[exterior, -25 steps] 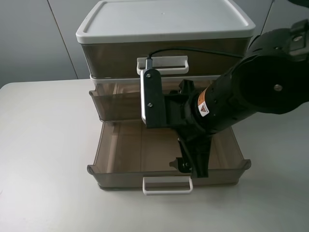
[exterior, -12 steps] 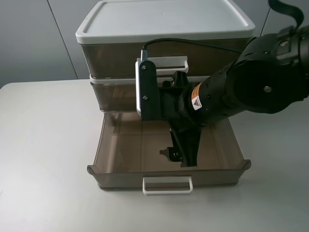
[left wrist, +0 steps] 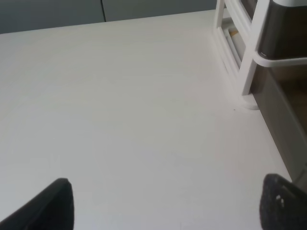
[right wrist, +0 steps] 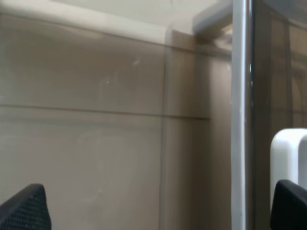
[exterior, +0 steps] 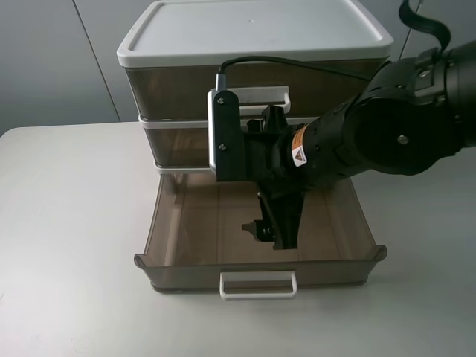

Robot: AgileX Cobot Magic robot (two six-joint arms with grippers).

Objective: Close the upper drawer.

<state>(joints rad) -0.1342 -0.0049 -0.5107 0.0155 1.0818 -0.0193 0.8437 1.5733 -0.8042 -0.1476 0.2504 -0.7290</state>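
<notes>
**Exterior high view.** A three-tier cabinet with a white plastic lid (exterior: pixel 253 26) stands at the upper centre of the frame on a white table (exterior: pixel 67 223). The top smoky-brown translucent drawer (exterior: pixel 171 85) is shut, and its white bar handle (exterior: pixel 264 95) shows above my arm. The middle smoky-brown drawer (exterior: pixel 178 145) is the task's thing. It sits just below the top one, with its front about level with the white frame. Its handle is hidden behind my arm. The bottom smoky-brown drawer (exterior: pixel 178 274) stands pulled far out toward the lower centre, with a white loop handle (exterior: pixel 258 285) on its front. My black right arm (exterior: pixel 394 134) reaches in from the right edge across the middle. My right claw (exterior: pixel 269 229) hangs over the bottom drawer's open tray.

**Left wrist view.** My left claw (left wrist: pixel 168 206) is over bare table. Its dark fingertips (left wrist: pixel 53 206) are wide apart and hold nothing. The cabinet's white frame post (left wrist: pixel 249 62) stands nearby.

**Right wrist view.** The right claw's dark fingertips (right wrist: pixel 24 211) are spread wide and grip nothing. They are close against a brown translucent panel (right wrist: pixel 96 120). A rounded white piece (right wrist: pixel 288 153) lies just beside one fingertip. I cannot tell which drawer this panel belongs to.
</notes>
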